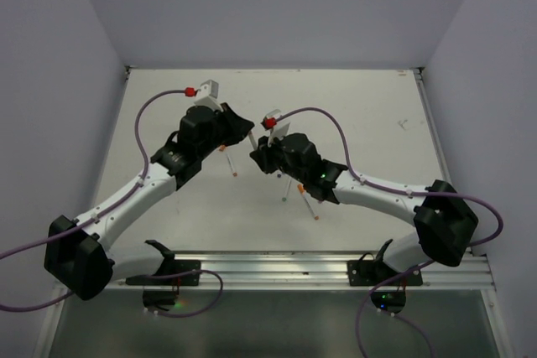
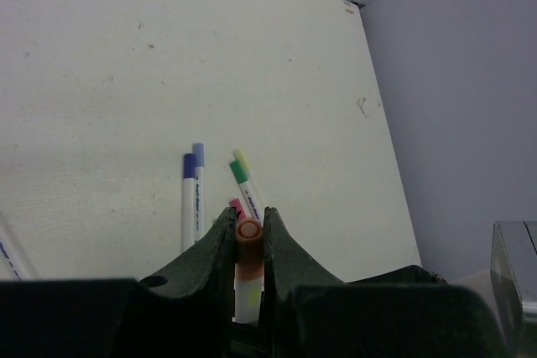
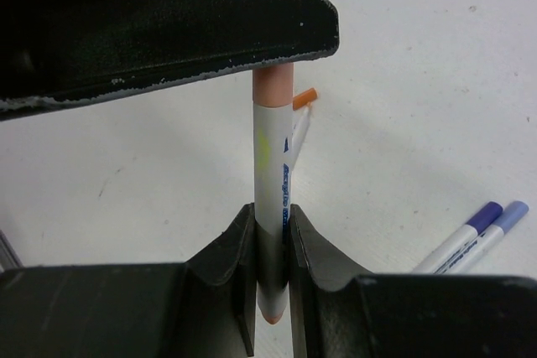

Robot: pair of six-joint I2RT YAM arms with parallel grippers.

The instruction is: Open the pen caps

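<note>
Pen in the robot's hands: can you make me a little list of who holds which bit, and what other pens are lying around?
held pen: white barrel with a peach cap, cap still on
left gripper: shut on the peach cap
right gripper: shut on the white barrel
lying on the table: two blue-capped pens, a green-capped pen
partly hidden: a pink tip and a yellow tip beside the green one
</note>
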